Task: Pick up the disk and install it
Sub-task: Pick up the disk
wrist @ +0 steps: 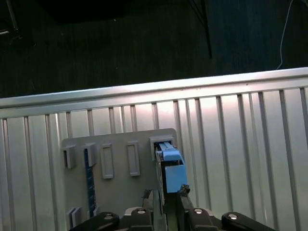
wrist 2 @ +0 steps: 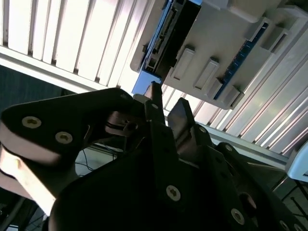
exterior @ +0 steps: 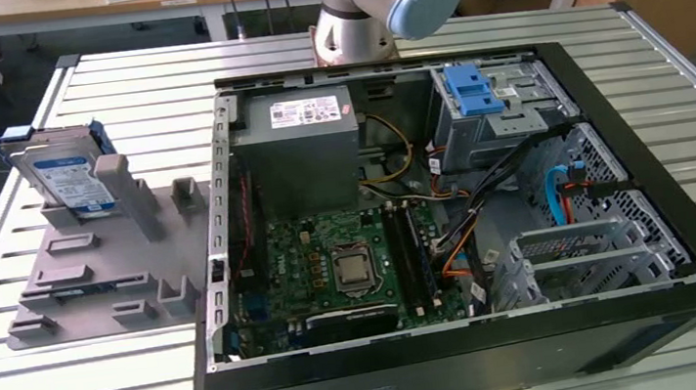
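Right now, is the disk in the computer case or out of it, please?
Out: the disk stands on edge in the grey fixture, beside the open computer case.

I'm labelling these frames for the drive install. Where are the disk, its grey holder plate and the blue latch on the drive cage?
the disk (exterior: 63, 179): exterior view, on its blue-and-white label.
the grey holder plate (exterior: 177, 239): exterior view, on its bare base.
the blue latch (exterior: 473, 92): exterior view, on its middle.
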Controlling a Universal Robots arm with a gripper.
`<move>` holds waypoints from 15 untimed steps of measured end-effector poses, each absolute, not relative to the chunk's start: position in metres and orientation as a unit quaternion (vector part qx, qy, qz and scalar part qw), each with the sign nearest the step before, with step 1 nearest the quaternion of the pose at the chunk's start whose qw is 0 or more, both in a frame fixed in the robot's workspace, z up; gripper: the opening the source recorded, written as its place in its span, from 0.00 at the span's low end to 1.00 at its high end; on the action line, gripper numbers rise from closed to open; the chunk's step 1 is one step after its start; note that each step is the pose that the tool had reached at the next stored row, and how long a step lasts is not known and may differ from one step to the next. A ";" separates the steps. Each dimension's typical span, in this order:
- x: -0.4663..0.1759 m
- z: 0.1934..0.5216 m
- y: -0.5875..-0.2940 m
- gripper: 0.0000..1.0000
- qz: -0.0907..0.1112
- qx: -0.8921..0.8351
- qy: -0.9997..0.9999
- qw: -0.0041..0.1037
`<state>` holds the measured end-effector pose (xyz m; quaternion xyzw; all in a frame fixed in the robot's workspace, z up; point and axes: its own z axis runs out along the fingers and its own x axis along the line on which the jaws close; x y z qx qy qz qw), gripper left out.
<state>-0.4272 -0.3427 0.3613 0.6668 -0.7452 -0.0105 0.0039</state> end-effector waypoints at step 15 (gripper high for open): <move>-0.430 0.338 -0.343 0.55 -0.009 0.676 -0.737 0.003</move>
